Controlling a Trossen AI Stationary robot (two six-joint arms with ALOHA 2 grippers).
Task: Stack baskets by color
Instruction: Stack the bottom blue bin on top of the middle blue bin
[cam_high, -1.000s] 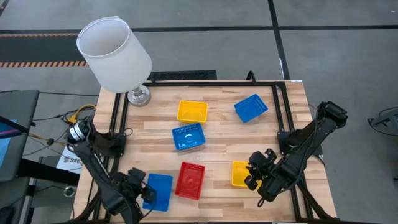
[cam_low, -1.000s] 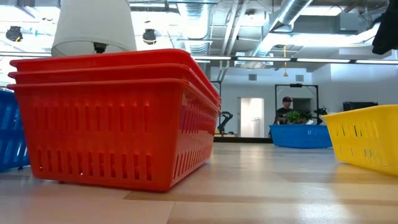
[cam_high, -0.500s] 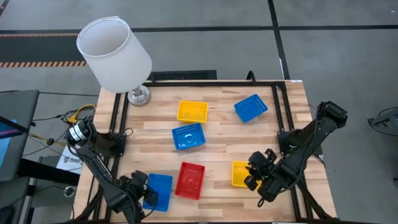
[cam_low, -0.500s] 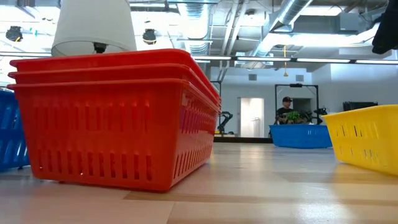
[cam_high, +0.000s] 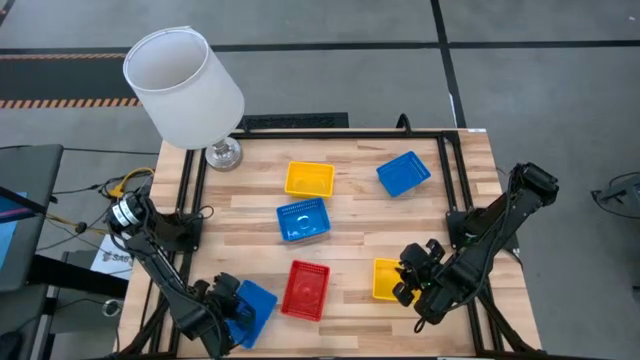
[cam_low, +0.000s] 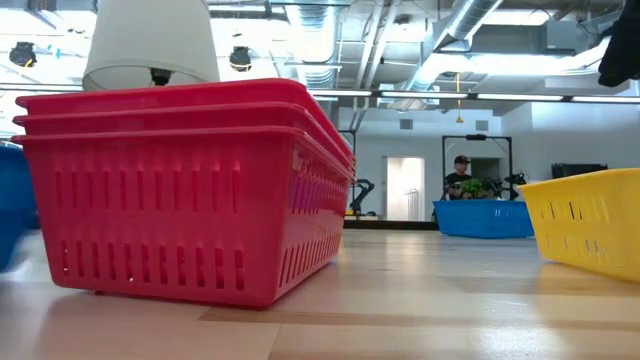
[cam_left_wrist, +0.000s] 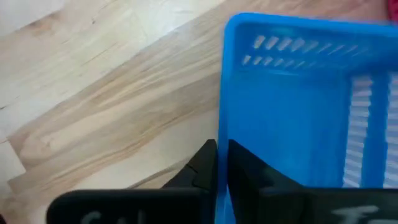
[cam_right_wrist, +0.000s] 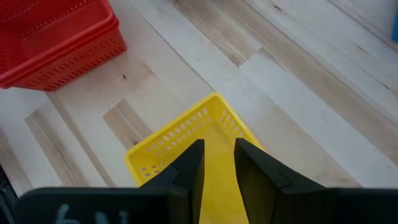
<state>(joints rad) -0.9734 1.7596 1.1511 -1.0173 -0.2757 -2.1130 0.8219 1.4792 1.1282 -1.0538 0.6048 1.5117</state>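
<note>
A blue basket (cam_high: 258, 300) sits at the table's near left, beside a stack of three red baskets (cam_low: 180, 190). My left gripper (cam_high: 228, 305) is at the blue basket's left side and shut on it. A yellow basket (cam_high: 385, 280) lies near the table's right front. My right gripper (cam_high: 407, 283) is above it, with yellow plastic seen through the gap between the fingers. Farther back lie another yellow basket (cam_high: 309, 179) and two more blue baskets (cam_high: 303, 220) (cam_high: 403, 172). My left gripper pinches the blue basket's left side wall at its rim (cam_left_wrist: 222, 134), one finger outside and one inside. The fingers come steeply from above. My right gripper hovers part open above the yellow basket, slanting down from the right; it holds nothing.
A big white lamp (cam_high: 185, 85) stands at the table's far left corner. Bare wood lies between the red stack (cam_high: 305, 290) and the yellow basket. A black frame runs along the table's left and right edges. A person shows far off in the room.
My left gripper has come down at the blue basket's left wall and shut on it. The blue basket has turned a little on the table, and it shows blurred at the low view's left edge.
</note>
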